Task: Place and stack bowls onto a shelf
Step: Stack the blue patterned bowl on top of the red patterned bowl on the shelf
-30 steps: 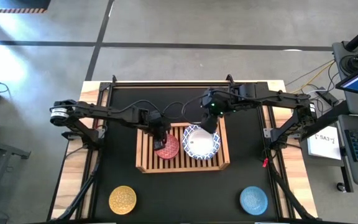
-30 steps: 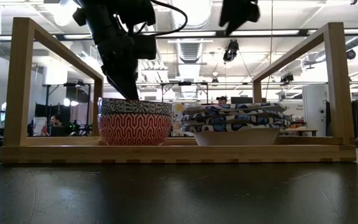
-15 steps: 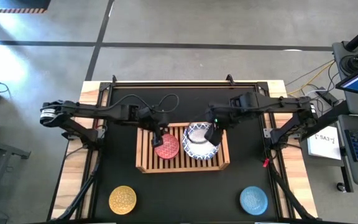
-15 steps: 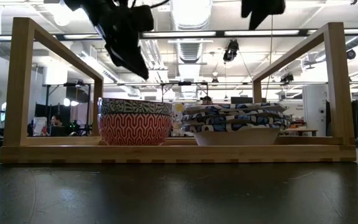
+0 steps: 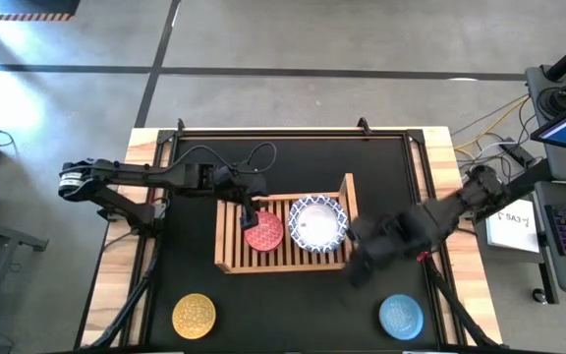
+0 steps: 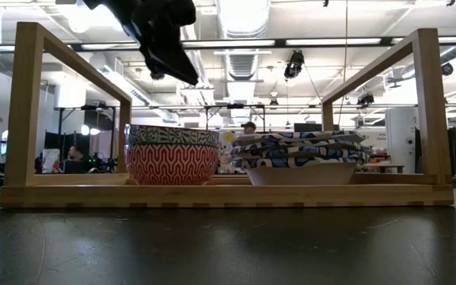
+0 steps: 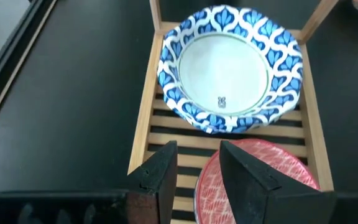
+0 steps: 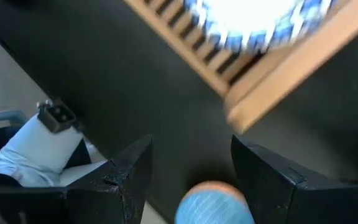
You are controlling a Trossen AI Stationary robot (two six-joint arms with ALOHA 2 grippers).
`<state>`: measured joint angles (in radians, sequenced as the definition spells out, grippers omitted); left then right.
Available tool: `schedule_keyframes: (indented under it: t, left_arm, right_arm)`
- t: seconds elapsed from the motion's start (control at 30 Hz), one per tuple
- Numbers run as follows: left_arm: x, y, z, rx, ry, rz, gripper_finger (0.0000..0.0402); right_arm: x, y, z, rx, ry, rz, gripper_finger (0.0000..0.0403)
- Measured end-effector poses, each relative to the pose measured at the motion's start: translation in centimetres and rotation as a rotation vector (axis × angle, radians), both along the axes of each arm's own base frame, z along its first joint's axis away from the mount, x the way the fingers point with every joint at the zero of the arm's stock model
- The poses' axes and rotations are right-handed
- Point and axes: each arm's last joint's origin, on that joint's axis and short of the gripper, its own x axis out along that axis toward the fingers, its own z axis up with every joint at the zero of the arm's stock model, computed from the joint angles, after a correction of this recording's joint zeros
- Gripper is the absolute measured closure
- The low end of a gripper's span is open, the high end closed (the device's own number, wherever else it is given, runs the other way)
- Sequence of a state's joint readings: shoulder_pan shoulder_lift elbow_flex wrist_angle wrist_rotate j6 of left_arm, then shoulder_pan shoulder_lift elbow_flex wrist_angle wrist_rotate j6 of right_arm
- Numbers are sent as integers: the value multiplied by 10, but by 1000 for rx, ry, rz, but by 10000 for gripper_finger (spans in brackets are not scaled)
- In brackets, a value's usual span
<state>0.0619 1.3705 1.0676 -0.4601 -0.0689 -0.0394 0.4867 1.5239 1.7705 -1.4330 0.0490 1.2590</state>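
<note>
A: What lies on the black table point(image 5: 283, 305) around the wooden shelf point(image 5: 230, 264)?

B: A yellow bowl point(image 5: 194, 316) near the front left corner and a light blue bowl point(image 5: 400, 316) near the front right corner, both well apart from the shelf. Inside the shelf, a red bowl point(image 5: 264, 233) stands beside a stack of white bowls with blue patterned rims point(image 5: 317, 223). From the low view, a grey-blue patterned bowl point(image 6: 172, 135) sits in the red one.

A: And the grippers?

B: The left gripper point(image 5: 247, 210) hangs above the shelf's back edge, near the red bowl. Its fingers point(image 7: 156, 176) stand a little apart and hold nothing. The right gripper point(image 5: 360, 266) is over the bare table, between the shelf's right end and the light blue bowl. Its fingers point(image 8: 126, 180) are spread wide and empty.

A: Anything hard to see?

B: The right arm is blurred from above. How many white bowls are in the stack, I cannot count surely.
</note>
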Motion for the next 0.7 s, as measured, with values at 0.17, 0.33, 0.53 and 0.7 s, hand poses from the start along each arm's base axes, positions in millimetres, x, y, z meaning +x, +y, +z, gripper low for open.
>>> schedule_keyframes:
  t: [0.17, 0.33, 0.53, 0.7]
  left_arm:
    - [2, 0, 2, -10, -29, 9, 298]
    - [4, -2, 8, -43, -94, -25, 298]
    - [4, -6, 20, -53, -127, -64, 298]
    - [3, -12, 28, -55, -146, -97, 298]
  right_arm:
    - [-10, 43, -19, 19, 79, -76, 197]
    - [-15, 82, -43, 65, 216, -187, 197]
    - [-13, 121, -75, 98, 306, -257, 197]
    - [-4, 141, -103, 111, 371, -280, 197]
